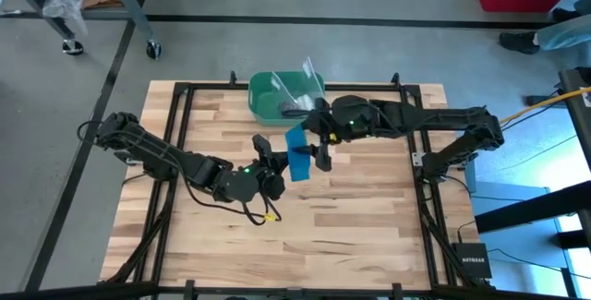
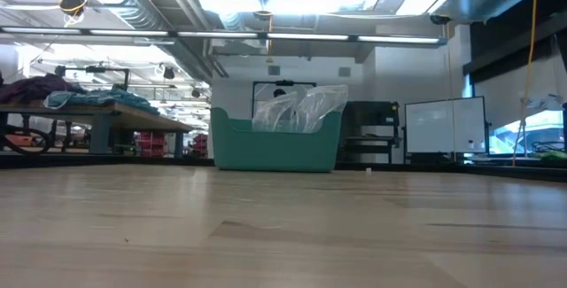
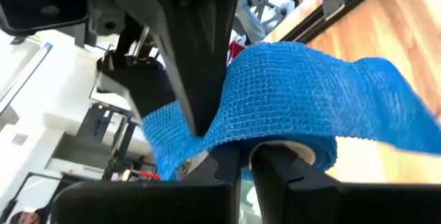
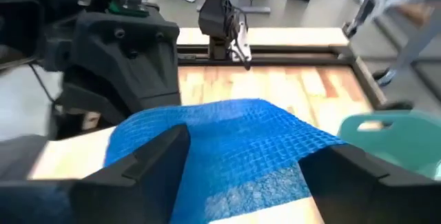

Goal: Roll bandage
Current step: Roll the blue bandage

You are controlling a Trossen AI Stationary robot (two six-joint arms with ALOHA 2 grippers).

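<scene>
The bright blue bandage [image 1: 297,152] is held up in the air over the middle of the table, between my two grippers. It does not show in the low view. My left gripper [image 1: 266,160] comes from the left and is shut on the rolled end of the strip [image 3: 296,86]. My right gripper [image 1: 319,148] comes from the right. Its fingers are wide apart, with the strip [image 4: 234,141] spread between them. My left gripper holds the bandage's roll at its pale core with its two fingers, which stand close together. The bandage is wound in a roll at the fingertips, and its loose length runs off toward my right gripper, clear of the table. A pale bit [image 3: 303,154] shows in the roll. My right gripper has the strip lying flat across the gap between its fingers [image 4: 148,158], whose inner sides overlap its two long edges. One finger [image 3: 200,93] lies against the strip's face near my left gripper. I cannot tell whether it grips.
A green plastic bin [image 1: 282,97] with a clear plastic bag [image 1: 300,77] stands at the table's far edge, just behind my right gripper; it also shows in the low view [image 2: 275,142]. Bare wood lies near and to both sides.
</scene>
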